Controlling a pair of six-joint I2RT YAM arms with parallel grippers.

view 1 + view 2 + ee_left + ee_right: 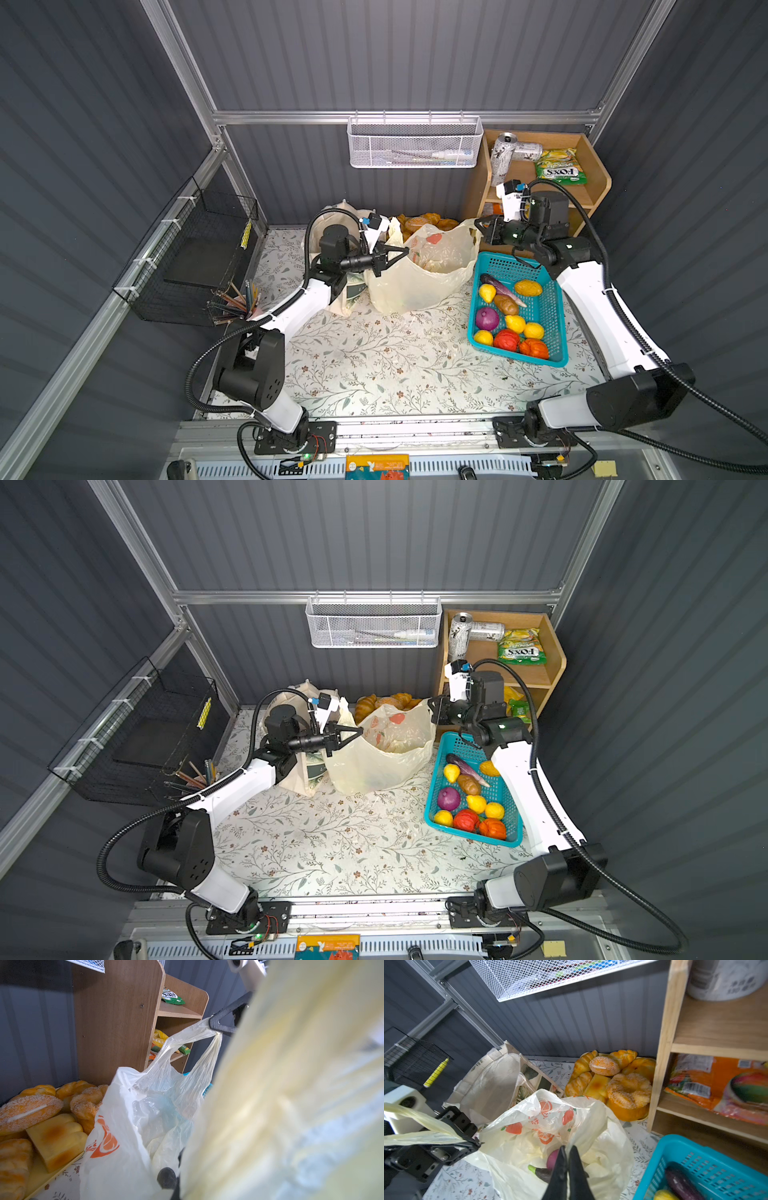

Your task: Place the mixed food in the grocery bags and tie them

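The cream-yellow plastic grocery bag [419, 278] [374, 766] stands open at the back of the table. My left gripper [404, 250] [176, 1178] is shut on its left handle, which drapes blurred over that wrist camera. My right gripper [478, 227] [568, 1153] is shut on the opposite handle [207, 1036], so the mouth is held between the two. Inside the bag lie a dark eggplant [539, 1173] and a purple onion [552, 1160]. The beige canvas tote [343, 210] [492, 1082] stands behind the left arm. More toy produce [487, 318] fills the turquoise basket [557, 332].
A tray of bread [424, 222] sits behind the bag. The wooden shelf [594, 166] at back right holds cans and a green FOX'S packet [561, 168]. A white mesh basket [415, 143] hangs on the back wall, and a black wire basket [199, 257] with pencils on the left.
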